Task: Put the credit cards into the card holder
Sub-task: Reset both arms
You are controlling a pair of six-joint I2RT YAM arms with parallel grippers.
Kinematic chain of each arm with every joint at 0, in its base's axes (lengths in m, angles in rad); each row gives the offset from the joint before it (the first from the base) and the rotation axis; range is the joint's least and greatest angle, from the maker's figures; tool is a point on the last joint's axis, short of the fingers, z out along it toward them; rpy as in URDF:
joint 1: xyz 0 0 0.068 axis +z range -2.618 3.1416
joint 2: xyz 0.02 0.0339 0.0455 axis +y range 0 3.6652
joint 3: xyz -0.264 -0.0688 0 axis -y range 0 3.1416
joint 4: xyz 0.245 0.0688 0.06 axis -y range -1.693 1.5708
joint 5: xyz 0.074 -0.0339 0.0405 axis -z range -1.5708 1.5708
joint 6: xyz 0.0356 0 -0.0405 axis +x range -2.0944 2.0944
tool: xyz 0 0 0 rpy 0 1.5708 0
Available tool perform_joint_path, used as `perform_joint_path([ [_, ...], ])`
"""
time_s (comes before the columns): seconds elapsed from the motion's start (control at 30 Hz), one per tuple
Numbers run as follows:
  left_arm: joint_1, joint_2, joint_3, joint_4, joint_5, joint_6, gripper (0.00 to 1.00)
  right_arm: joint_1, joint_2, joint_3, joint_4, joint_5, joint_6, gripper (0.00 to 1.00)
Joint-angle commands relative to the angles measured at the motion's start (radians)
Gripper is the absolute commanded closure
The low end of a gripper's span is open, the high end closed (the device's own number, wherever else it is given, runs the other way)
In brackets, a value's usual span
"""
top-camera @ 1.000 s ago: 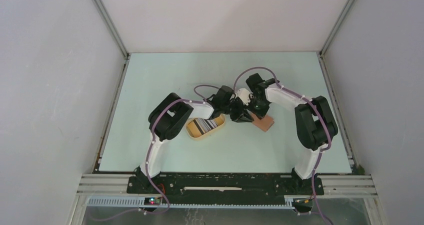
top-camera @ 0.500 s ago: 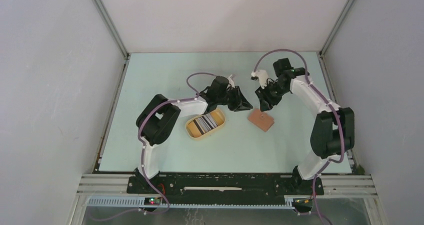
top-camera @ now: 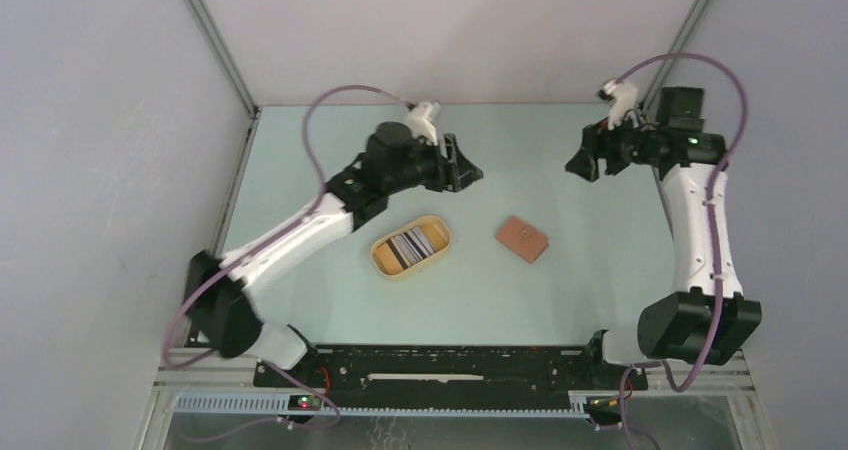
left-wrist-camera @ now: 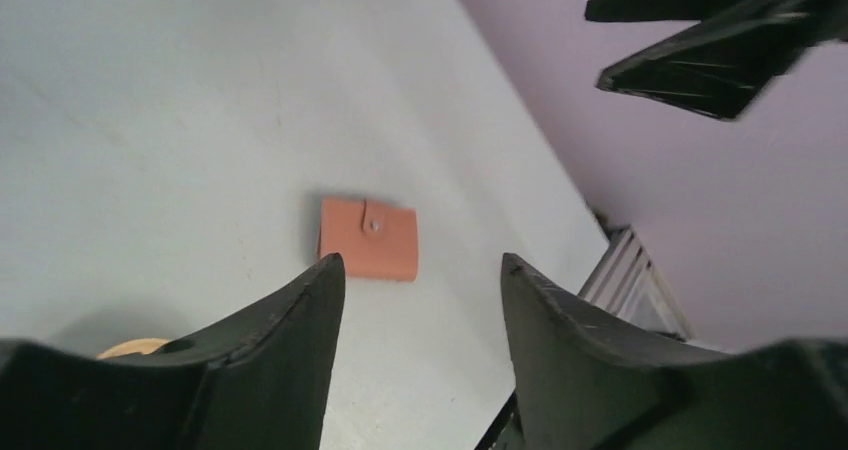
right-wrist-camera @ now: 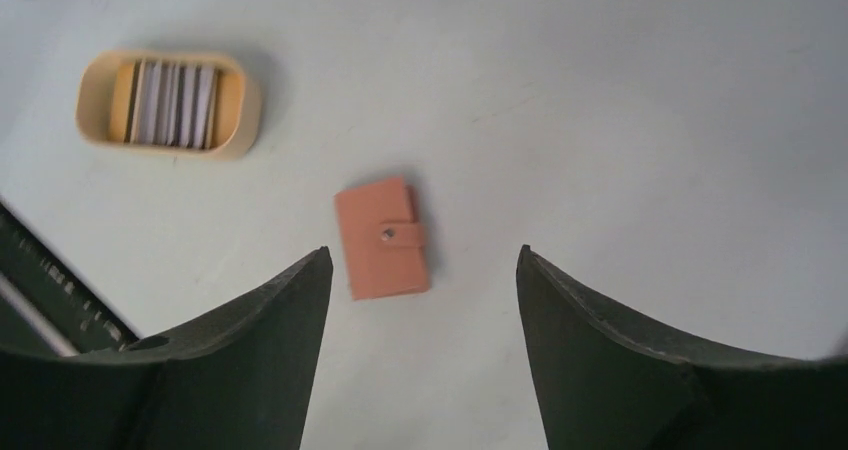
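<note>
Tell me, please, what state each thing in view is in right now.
card holder: folded shut, tab snapped, flat on the table.
credit cards: packed together inside the yellow tray.
yellow tray: upright on the table, holding the credit cards.
left gripper: fingers open, empty.
right gripper: fingers open, empty.

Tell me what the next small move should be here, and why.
Probably keep drawing both jaws up and away from the wallet: it lies shut, the cards sit in the yellow tray, and both jaws hang open, empty.

Left hand, right hand: higher, open.
</note>
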Motion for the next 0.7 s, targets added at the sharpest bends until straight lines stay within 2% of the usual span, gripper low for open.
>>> perform_joint_path([
  [0.0, 0.029, -0.242, -0.036, -0.142, -0.219, 0.211, 0.29, -0.074, -0.056, 0.125, -0.007, -0.052, 0.051, 0.19],
  [0.13, 0.104, -0.381, -0.071, -0.168, -0.229, 0.187, 0.15, -0.087, -0.076, 0.219, -0.033, -0.002, 0.060, 0.11],
  [0.3, 0.213, -0.527, -0.121, -0.168, -0.196, 0.128, 0.01, -0.094, -0.077, 0.343, -0.039, 0.019, 0.194, 0.01],
  [0.47, 0.291, -0.660, -0.141, -0.182, -0.197, 0.098, 0.00, -0.148, -0.093, 0.370, -0.024, -0.040, 0.283, 0.00],
  [0.67, 0.301, -0.740, -0.137, -0.212, -0.212, 0.097, 0.00, -0.236, -0.091, 0.374, 0.019, -0.152, 0.414, 0.00],
])
